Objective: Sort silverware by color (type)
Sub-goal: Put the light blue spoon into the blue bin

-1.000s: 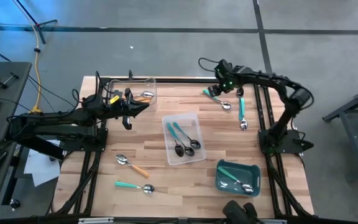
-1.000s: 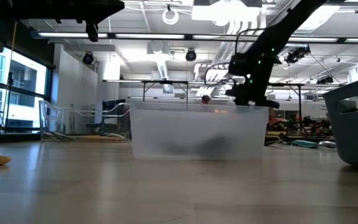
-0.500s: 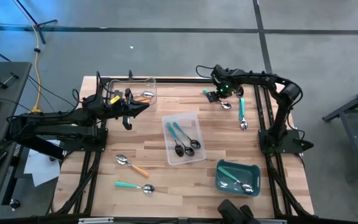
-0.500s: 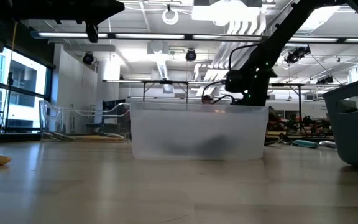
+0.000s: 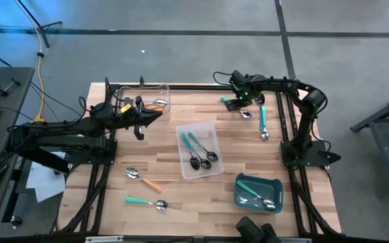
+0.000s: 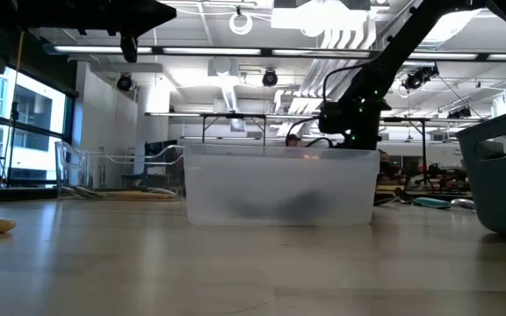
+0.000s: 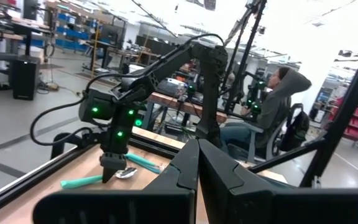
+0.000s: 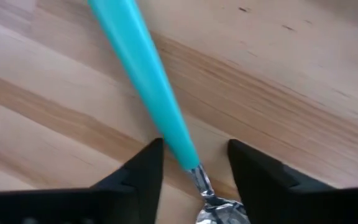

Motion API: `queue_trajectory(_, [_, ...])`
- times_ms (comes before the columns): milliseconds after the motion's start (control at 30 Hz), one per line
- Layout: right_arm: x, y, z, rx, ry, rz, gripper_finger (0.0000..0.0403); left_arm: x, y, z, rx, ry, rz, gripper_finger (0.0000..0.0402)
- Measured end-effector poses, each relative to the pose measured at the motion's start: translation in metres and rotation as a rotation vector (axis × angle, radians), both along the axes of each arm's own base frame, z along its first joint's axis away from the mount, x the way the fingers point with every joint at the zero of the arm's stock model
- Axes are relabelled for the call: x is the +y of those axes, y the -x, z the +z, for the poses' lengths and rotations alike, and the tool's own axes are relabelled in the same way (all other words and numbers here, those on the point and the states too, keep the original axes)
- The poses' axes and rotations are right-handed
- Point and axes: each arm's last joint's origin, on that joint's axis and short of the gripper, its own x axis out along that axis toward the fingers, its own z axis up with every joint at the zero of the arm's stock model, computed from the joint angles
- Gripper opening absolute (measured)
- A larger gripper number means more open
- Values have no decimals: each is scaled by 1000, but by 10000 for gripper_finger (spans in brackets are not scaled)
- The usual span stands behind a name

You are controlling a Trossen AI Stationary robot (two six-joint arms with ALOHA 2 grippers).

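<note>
Overhead, the right gripper [image 5: 234, 102] sits low at the table's [image 5: 167, 152] far right corner, directly over a green-handled spoon [image 5: 236, 106] that lies flat on the wood; a teal-handled spoon [image 5: 263, 121] lies just beside it toward the right edge; the left gripper [image 5: 148, 116] hovers, closed and empty, beside the clear tray [image 5: 145, 96] at the far left, which holds an orange-handled spoon [image 5: 157, 103]; the centre tray [image 5: 210, 129] holds three teal spoons [image 5: 196, 150]; the teal bin [image 5: 242, 196] at the near right holds another spoon [image 5: 258, 198]; an orange spoon [image 5: 142, 177] and a teal spoon [image 5: 144, 201] lie loose near the left front edge.

Low view: the right arm [image 6: 369, 79] reaches down behind the frosted centre tray [image 6: 279, 186], so its fingertips and the spoon under them are hidden; the bin's wall [image 6: 499, 175] stands at the right.

Left wrist view: the left fingers [image 7: 188, 168] press together with nothing between them; farther off the right gripper [image 7: 112, 169] points straight down, its tips touching the green handle [image 7: 82, 181] right by the shiny bowl [image 7: 126, 173]; a seated person in a grey hood [image 7: 275, 112] is beyond the table.

Right wrist view: the right fingers [image 8: 143, 167] stand apart, straddling the handle [image 8: 148, 81] where it narrows to the metal neck [image 8: 199, 177]; the handle runs between both tips, not yet pinched, still flat on the wood [image 8: 291, 93].
</note>
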Motion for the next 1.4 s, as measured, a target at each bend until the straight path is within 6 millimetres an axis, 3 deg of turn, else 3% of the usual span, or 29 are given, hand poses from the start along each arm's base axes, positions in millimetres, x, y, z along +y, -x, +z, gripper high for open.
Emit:
queue_trajectory(233, [0, 2, -1, 25, 10, -1, 21, 1, 0, 0, -1, 1, 20, 1])
queue_trajectory(433, [0, 2, -1, 27, 8, 7, 38, 1, 0, 0, -1, 2, 21, 1])
queue_trajectory(567, [1, 2, -2, 29, 3, 8, 15, 1, 0, 0, -2, 7, 23, 1])
queue_trajectory(833, [8, 3, 9, 9, -10, 26, 16, 1, 0, 0, -2, 9, 24, 0])
queue_trajectory(1067, [25, 3, 69, -133, 154, 67, 16, 0, 0, 0, -3, 8, 10, 0])
queue_trajectory(1267, [57, 7, 131, -316, 351, 125, 16, 0, 0, 0, -2, 7, 1, 0])
queue_trajectory(1400, [83, 8, 163, -530, 513, 184, 16, 0, 0, 0, -3, 14, 1, 0])
